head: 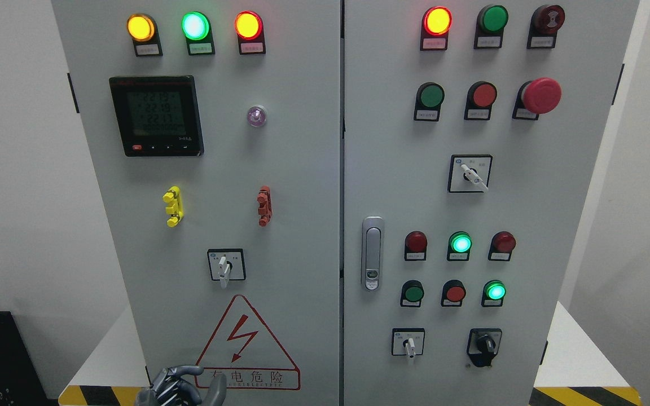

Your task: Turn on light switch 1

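Observation:
A grey electrical cabinet with two doors fills the head view. On the left door (280, 169) a white rotary selector switch (225, 266) sits with its handle pointing down, above a red lightning warning triangle (243, 347). My left hand (181, 388) shows at the bottom edge, below and left of that switch and in front of the triangle's lower left corner. Its fingers are curled, the thumb (216, 386) stands apart, and it holds nothing. The right door carries more selector switches (470, 173) (409, 343) (484, 345). The right arm is out of view.
Lit yellow (141, 27), green (196, 26) and red (247, 25) lamps top the left door, over a meter display (157, 116). A red mushroom stop button (540, 95), several push buttons and a door latch (372, 254) sit on the right door. Hazard stripes (584, 396) edge the white base.

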{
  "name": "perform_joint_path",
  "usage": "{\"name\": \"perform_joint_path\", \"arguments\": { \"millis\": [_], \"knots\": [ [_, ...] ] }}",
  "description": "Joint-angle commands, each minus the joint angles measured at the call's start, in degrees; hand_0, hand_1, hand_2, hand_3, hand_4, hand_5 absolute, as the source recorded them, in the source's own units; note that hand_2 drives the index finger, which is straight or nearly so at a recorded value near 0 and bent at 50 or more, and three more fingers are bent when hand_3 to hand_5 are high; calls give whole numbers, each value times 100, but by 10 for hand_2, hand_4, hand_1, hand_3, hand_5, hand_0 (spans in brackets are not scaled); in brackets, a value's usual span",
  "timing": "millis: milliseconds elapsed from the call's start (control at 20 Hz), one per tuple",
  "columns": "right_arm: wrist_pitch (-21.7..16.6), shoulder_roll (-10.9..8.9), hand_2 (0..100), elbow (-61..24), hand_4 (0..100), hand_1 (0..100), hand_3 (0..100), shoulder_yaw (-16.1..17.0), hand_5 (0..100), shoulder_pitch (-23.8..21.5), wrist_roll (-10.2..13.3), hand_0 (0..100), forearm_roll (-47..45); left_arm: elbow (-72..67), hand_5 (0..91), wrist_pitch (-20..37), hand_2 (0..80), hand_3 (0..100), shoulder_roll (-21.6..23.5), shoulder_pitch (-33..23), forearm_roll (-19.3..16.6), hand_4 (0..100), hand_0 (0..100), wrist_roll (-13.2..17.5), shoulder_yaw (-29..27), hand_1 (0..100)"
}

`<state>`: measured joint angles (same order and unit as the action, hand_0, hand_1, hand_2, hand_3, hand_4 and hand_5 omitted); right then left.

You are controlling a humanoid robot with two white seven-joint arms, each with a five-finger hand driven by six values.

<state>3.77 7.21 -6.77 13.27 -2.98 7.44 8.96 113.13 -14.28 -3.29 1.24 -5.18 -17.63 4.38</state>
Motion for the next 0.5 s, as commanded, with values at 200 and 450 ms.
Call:
{"name": "perform_joint_path", "arguments": {
  "millis": [200, 450],
  "knots": [
    [1, 0, 0, 0, 0, 0, 0, 0, 0, -1, 3, 308, 0, 60, 846, -268, 511, 896, -321, 438, -229, 895, 67, -188, 239, 723],
    [1, 0, 0, 0, 0, 0, 0, 0, 0, -1, 3, 307, 0, -45, 848, -637, 513, 895, -391, 868, -229, 895, 79, -205, 160, 720]
  ]
}}
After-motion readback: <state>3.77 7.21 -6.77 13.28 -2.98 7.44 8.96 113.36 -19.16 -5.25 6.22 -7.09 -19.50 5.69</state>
